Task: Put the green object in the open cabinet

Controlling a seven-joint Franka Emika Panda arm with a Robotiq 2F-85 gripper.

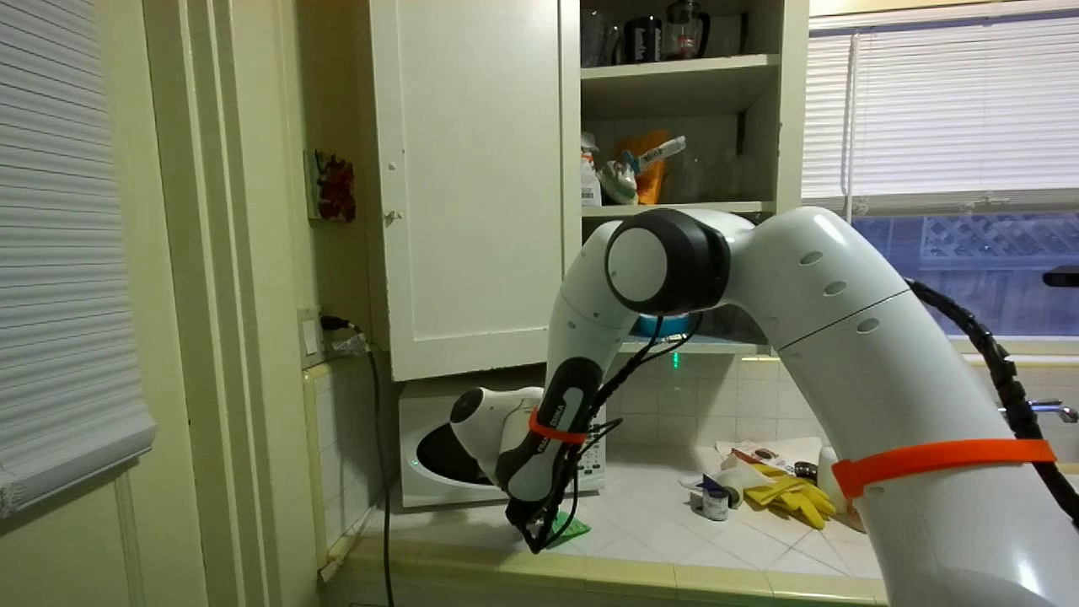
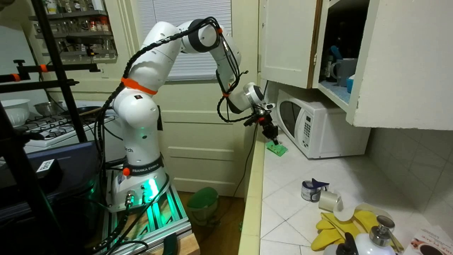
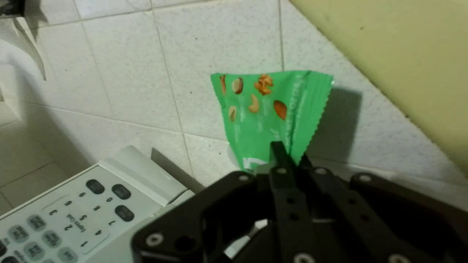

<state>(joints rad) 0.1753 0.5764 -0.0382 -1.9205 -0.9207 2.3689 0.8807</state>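
The green object is a small bright green snack packet with nuts printed on it (image 3: 256, 120). It shows in both exterior views (image 1: 570, 528) (image 2: 277, 149), at or just over the white tiled counter near its front edge. My gripper (image 3: 290, 157) is shut on one end of the packet, one finger before it and one behind. The gripper also shows in both exterior views (image 1: 534, 539) (image 2: 275, 141), pointing down. A shadow lies beside the packet; I cannot tell whether it still touches the counter. The open cabinet (image 1: 679, 72) (image 2: 336, 96) is above, its shelves holding jars and dishes.
The white microwave (image 1: 421, 493) (image 2: 339, 131) (image 3: 109, 208) stands beside the gripper, under the cabinet door (image 1: 476, 185) (image 2: 288, 39). Yellow gloves (image 1: 788, 497) (image 2: 327, 232) and a small can (image 1: 715, 506) (image 2: 310, 191) lie farther along the counter. A teal-blue bowl (image 1: 662, 326) sits on the lowest shelf.
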